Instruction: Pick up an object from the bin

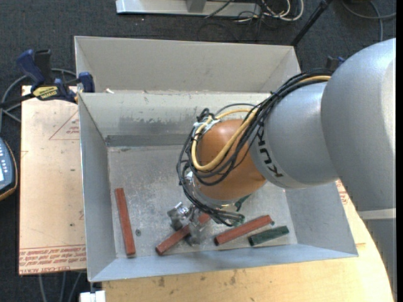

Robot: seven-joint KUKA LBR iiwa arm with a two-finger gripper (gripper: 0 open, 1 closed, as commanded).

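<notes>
The short red stick [170,242] lies on the bin's [94,168] floor by its near edge, about midway along. Its long axis slants up toward the far right corner. Your claw [189,222] is at the stick's upper right end. You cannot tell whether it is spread or pinched. A longer red stick [242,229] and a green stick [269,235] lie just to the right, so you would probably grip across the slant.

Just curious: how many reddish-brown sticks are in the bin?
3. The left stick lies near the left wall, the middle stick by the gripper, the right stick beside a dark green bar. The arm may hide more.
</notes>
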